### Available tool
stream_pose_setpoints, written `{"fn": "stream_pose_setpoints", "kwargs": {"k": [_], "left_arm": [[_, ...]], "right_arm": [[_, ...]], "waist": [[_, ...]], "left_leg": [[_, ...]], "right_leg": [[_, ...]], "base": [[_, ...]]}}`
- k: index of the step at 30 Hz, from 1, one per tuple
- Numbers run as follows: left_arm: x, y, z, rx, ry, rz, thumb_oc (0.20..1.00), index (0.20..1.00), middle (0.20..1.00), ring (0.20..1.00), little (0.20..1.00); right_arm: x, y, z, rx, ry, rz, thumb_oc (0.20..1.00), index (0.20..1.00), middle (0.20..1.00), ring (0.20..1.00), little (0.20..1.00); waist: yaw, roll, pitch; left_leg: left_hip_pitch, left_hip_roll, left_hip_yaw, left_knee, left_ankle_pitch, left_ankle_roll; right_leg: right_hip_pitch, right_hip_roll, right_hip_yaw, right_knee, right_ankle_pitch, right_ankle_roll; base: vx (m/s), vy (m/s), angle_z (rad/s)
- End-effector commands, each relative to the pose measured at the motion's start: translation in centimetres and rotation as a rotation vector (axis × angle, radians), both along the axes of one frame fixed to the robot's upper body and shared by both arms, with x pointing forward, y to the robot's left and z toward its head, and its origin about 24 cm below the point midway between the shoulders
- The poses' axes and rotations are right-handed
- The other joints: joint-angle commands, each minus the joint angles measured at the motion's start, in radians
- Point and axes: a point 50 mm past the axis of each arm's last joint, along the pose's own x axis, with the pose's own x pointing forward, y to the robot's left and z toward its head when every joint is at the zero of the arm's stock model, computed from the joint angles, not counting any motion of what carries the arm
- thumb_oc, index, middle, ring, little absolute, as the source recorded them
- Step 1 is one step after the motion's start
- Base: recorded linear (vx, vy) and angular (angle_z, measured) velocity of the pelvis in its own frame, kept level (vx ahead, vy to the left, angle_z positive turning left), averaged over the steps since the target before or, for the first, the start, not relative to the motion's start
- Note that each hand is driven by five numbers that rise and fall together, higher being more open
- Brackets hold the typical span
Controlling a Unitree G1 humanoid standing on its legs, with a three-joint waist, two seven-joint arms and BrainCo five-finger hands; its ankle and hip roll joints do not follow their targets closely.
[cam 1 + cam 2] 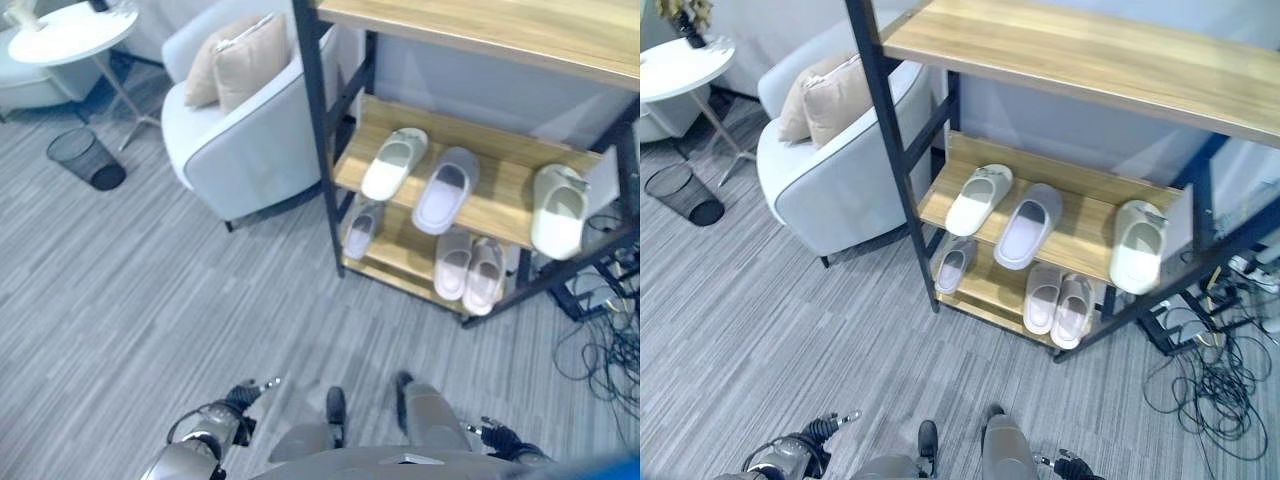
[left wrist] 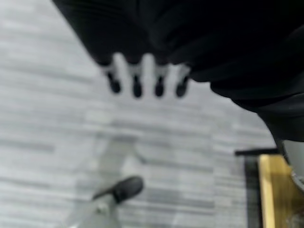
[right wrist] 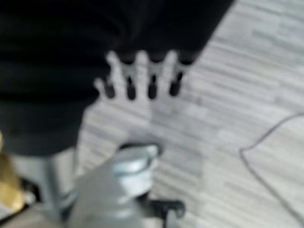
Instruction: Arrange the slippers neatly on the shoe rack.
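The shoe rack point(image 1: 503, 207) has wooden shelves in a black frame. On its middle shelf lie a white-green slipper point(image 1: 395, 163), a grey slipper point(image 1: 447, 190) and, far right, a white slipper point(image 1: 558, 210). The bottom shelf holds a small grey slipper point(image 1: 362, 230) and a pale pink pair point(image 1: 468, 268) side by side. My left hand point(image 1: 240, 397) hangs low at the lower left, well short of the rack. Its fingers point(image 2: 137, 80) are straight over the grey floor and hold nothing. My right hand point(image 1: 503, 434) hangs at the lower right, fingers point(image 3: 151, 78) straight and empty too.
A light grey armchair point(image 1: 250, 140) with beige cushions stands just left of the rack. Further left are a white round table point(image 1: 70, 32) and a black wire bin point(image 1: 87, 158). Loose cables point(image 1: 600, 345) lie on the floor right of the rack.
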Motion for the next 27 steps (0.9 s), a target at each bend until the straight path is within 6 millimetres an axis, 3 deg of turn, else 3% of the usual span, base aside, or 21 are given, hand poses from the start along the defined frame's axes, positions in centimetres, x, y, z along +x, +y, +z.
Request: {"fn": "stream_pose_setpoints", "kwargs": {"k": [1, 5, 8, 9, 10, 12, 13, 14, 15, 16, 20, 25, 26, 27], "left_arm": [[0.8, -0.3, 0.4, -0.017, -0.065, 0.0, 1.0, 1.0, 1.0, 1.0, 1.0], [-0.3, -0.8, -0.2, -0.024, -0.027, -0.032, 1.0, 1.0, 1.0, 1.0, 1.0], [-0.9, -1.2, -0.4, -0.026, -0.006, -0.044, 1.0, 1.0, 1.0, 1.0, 1.0], [-1.3, -1.2, -0.6, -0.039, 0.002, -0.004, 1.0, 1.0, 1.0, 1.0, 1.0], [-1.3, -1.2, -0.6, -0.039, 0.002, -0.004, 1.0, 1.0, 1.0, 1.0, 1.0], [-2.9, -0.9, -1.1, -0.091, 0.026, 0.171, 1.0, 1.0, 1.0, 1.0, 1.0], [-2.9, -0.9, -1.1, -0.091, 0.026, 0.171, 1.0, 1.0, 1.0, 1.0, 1.0], [-3.7, -0.9, -1.3, -0.099, 0.04, 0.213, 1.0, 1.0, 1.0, 1.0, 1.0], [-4.3, -1.1, -1.5, -0.104, 0.058, 0.231, 1.0, 1.0, 1.0, 1.0, 1.0], [-4.9, -1.3, -1.7, -0.102, 0.083, 0.224, 1.0, 1.0, 1.0, 1.0, 1.0], [-6.4, -1.2, -2.0, -0.089, 0.13, 0.203, 1.0, 1.0, 1.0, 1.0, 1.0], [-6.3, -0.9, -1.9, -0.071, 0.123, 0.157, 1.0, 1.0, 1.0, 1.0, 1.0], [-5.7, -0.6, -1.7, -0.064, 0.095, 0.151, 1.0, 1.0, 1.0, 1.0, 1.0], [-5.7, -0.6, -1.7, -0.064, 0.095, 0.151, 1.0, 1.0, 1.0, 1.0, 1.0]], "right_arm": [[-0.7, -0.9, 0.1, -0.037, 0.025, 0.003, 1.0, 1.0, 1.0, 1.0, 1.0], [-1.5, -1.6, 0.1, -0.06, 0.051, -0.001, 1.0, 1.0, 1.0, 1.0, 1.0], [-1.0, -2.2, 0.4, -0.085, 0.034, -0.009, 1.0, 1.0, 1.0, 1.0, 1.0], [-0.3, -2.3, 0.6, -0.089, 0.009, 0.0, 1.0, 1.0, 1.0, 1.0, 1.0], [-0.3, -2.3, 0.6, -0.089, 0.009, 0.0, 1.0, 1.0, 1.0, 1.0, 1.0], [0.2, -2.1, 0.6, -0.085, -0.01, 0.026, 1.0, 1.0, 1.0, 1.0, 1.0], [0.2, -2.1, 0.6, -0.085, -0.01, 0.026, 1.0, 1.0, 1.0, 1.0, 1.0], [0.2, -2.0, 0.6, -0.086, -0.012, 0.027, 1.0, 1.0, 1.0, 1.0, 1.0], [0.6, -1.9, 0.7, -0.085, -0.027, 0.033, 1.0, 1.0, 1.0, 1.0, 1.0], [1.1, -1.6, 0.8, -0.075, -0.046, 0.04, 1.0, 1.0, 1.0, 1.0, 1.0], [1.1, -1.8, 0.9, -0.067, -0.07, 0.006, 1.0, 1.0, 1.0, 1.0, 1.0], [3.4, -1.6, 1.7, -0.029, -0.192, -0.064, 1.0, 1.0, 1.0, 1.0, 1.0], [5.2, -1.3, 2.4, -0.035, -0.257, -0.048, 1.0, 1.0, 1.0, 1.0, 1.0], [5.2, -1.3, 2.4, -0.035, -0.257, -0.048, 1.0, 1.0, 1.0, 1.0, 1.0]], "waist": [[-0.014, -0.017, 0.035], [-0.011, -0.014, 0.02], [-0.002, -0.024, 0.039], [0.009, -0.031, 0.049], [0.009, -0.03, 0.049], [0.029, -0.033, 0.028], [0.029, -0.033, 0.029], [0.04, -0.034, 0.018], [0.056, -0.03, 0.004], [0.054, -0.019, -0.006], [0.039, -0.009, -0.033], [0.038, -0.006, -0.047], [0.039, 0.003, -0.043], [0.04, 0.002, -0.043]], "left_leg": [[-0.055, 0.035, -0.011, 0.171, -0.129, -0.083], [-0.056, 0.037, -0.011, 0.213, -0.149, -0.1], [-0.145, 0.06, -0.014, 0.4, -0.093, -0.144], [-0.191, 0.068, -0.033, 0.476, -0.074, -0.148], [-0.192, 0.069, -0.033, 0.478, -0.075, -0.148], [-0.176, 0.082, -0.075, 0.381, -0.113, -0.136], [-0.172, 0.082, -0.074, 0.378, -0.112, -0.136], [-0.166, 0.093, -0.106, 0.31, -0.101, -0.141], [-0.185, 0.113, -0.187, 0.215, -0.045, -0.152], [-0.17, 0.131, -0.214, 0.127, -0.015, -0.16], [-0.124, 0.136, -0.188, 0.102, -0.021, -0.16], [-0.105, 0.086, -0.135, 0.121, -0.065, -0.128], [-0.103, 0.071, -0.103, 0.132, -0.082, -0.112], [-0.103, 0.071, -0.102, 0.133, -0.082, -0.111]], "right_leg": [[0.184, 0.006, -0.034, -0.154, 0.079, 0.0], [0.225, 0.02, -0.024, -0.189, 0.064, -0.02], [0.247, 0.029, -0.016, -0.192, 0.049, -0.05], [0.255, 0.036, -0.013, -0.188, 0.038, -0.067], [0.254, 0.037, -0.013, -0.187, 0.037, -0.067], [0.277, 0.04, 0.0, -0.208, 0.021, -0.061], [0.279, 0.039, 0.0, -0.209, 0.021, -0.061], [0.293, 0.041, 0.012, -0.223, 0.017, -0.057], [0.307, 0.044, 0.026, -0.237, 0.012, -0.05], [0.324, 0.043, 0.038, -0.244, 0.001, -0.045], [0.332, 0.014, 0.06, -0.246, 0.013, -0.024], [0.32, -0.048, 0.101, -0.242, 0.045, 0.018], [0.298, -0.068, 0.104, -0.227, 0.064, 0.035], [0.297, -0.068, 0.106, -0.227, 0.064, 0.035]], "base": [[0.1, -0.147, 0.28], [0.08, -0.129, 0.15], [-0.04, -0.122, -0.03], [-0.05, -0.104, 0.07], [0.07, -0.052, -0.08], [0.14, 0.007, -0.35], [0.15, 0.037, -0.38], [0.2, 0.099, -0.13], [0.3, 0.206, -0.35], [0.22, 0.177, -0.31], [0.14, 0.208, -0.27], [0.06, 0.262, -0.51], [-0.02, 0.172, -0.7], [-0.06, 0.231, -0.67]]}}
